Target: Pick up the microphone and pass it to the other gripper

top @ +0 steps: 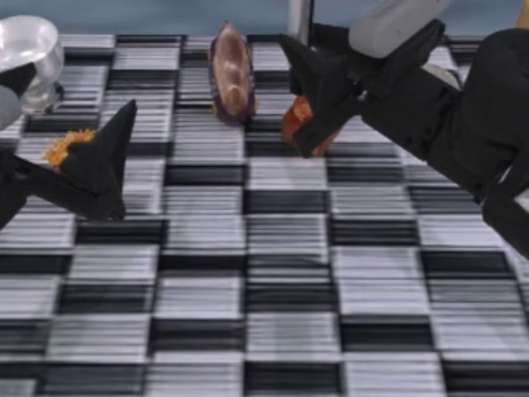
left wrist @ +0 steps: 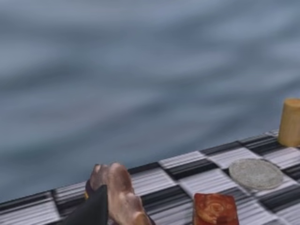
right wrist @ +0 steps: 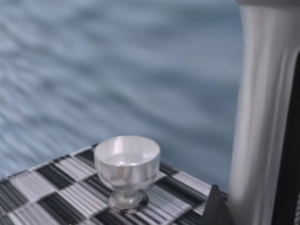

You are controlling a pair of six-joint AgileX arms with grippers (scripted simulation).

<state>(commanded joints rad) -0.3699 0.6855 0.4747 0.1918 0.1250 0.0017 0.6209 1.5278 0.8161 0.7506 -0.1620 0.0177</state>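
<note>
This is a rendered simulation scene rather than any real room: a table [top: 248, 273] covered in a black-and-white striped checker pattern stands before a blurred, featureless blue-grey backdrop [left wrist: 140, 70]. Two black robot arms reach over it, and unrelated props lie scattered about, among them a silvery goblet [right wrist: 126, 168] and a brown cube [left wrist: 215, 209].

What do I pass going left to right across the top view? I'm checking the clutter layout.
Silver goblet → orange frilly object → left gripper → pinkish-brown figurine → red-brown block, partly under the right gripper. Only part of the microphone shows in this view.
</note>
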